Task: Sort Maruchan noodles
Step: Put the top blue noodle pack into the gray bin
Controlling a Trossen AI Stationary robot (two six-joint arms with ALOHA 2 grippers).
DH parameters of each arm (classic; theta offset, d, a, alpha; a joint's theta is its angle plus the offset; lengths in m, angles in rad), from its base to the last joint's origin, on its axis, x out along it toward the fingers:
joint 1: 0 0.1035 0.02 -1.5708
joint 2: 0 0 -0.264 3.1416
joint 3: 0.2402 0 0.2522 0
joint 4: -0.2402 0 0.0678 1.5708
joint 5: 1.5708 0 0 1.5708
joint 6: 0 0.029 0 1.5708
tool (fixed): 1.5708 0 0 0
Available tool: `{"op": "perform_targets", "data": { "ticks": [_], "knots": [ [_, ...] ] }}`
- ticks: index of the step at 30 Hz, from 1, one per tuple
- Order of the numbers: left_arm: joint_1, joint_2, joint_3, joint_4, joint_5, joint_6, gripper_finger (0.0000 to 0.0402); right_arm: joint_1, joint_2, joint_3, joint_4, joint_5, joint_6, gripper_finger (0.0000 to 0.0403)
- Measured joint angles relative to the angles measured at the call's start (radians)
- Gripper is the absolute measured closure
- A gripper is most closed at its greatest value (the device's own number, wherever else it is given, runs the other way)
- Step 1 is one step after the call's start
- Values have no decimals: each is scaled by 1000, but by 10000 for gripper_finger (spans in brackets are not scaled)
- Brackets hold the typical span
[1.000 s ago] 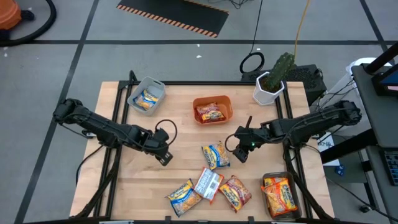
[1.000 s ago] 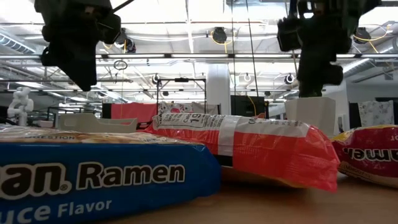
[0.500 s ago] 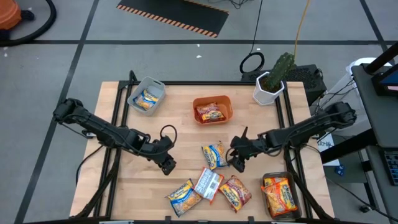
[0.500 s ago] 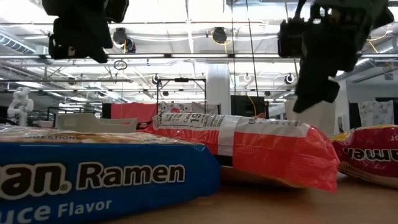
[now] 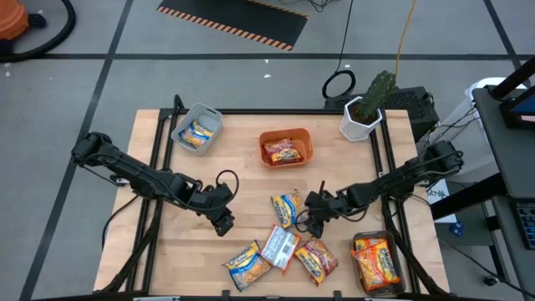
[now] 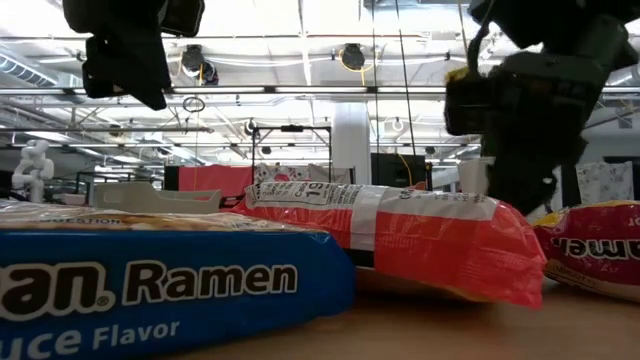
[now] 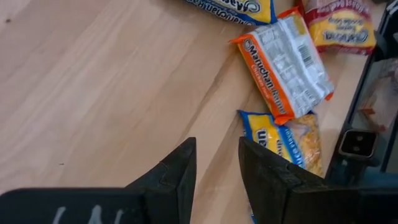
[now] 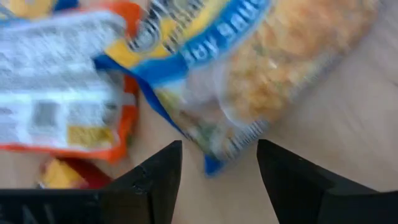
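Hovering over yellow-blue packet (image 5: 289, 209), right gripper (image 5: 310, 219)

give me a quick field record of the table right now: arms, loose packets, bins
right gripper: low beside the yellow-blue packet at table centre, jaws open
left gripper: above bare wood, left of the pile, jaws slightly open, empty
loose packets: four, including the silver-orange packet
orange bin: one red packet inside
grey bin: one yellow-blue packet inside
dark bin: orange packets inside
potted cactus: far right corner
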Motion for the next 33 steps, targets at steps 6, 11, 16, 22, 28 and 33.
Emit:
{"op": "perform_targets", "data": {
  "ticks": [6,11,16,22,28,33],
  "knots": [
    [0,0,0,-55,1,40,277,0,76,0,92,4,59,220],
    [0,0,0,-88,0,69,277,-1,107,3,120,14,126,270],
    [-3,0,0,-96,6,67,277,-2,113,0,174,7,150,341],
    [-4,0,0,-95,6,118,277,-1,113,6,271,-1,208,396],
    [-3,0,0,-86,-1,165,277,-9,51,9,374,-1,263,400],
    [-3,0,0,-22,-21,192,277,-49,-60,9,395,0,290,402]
  ]
}}
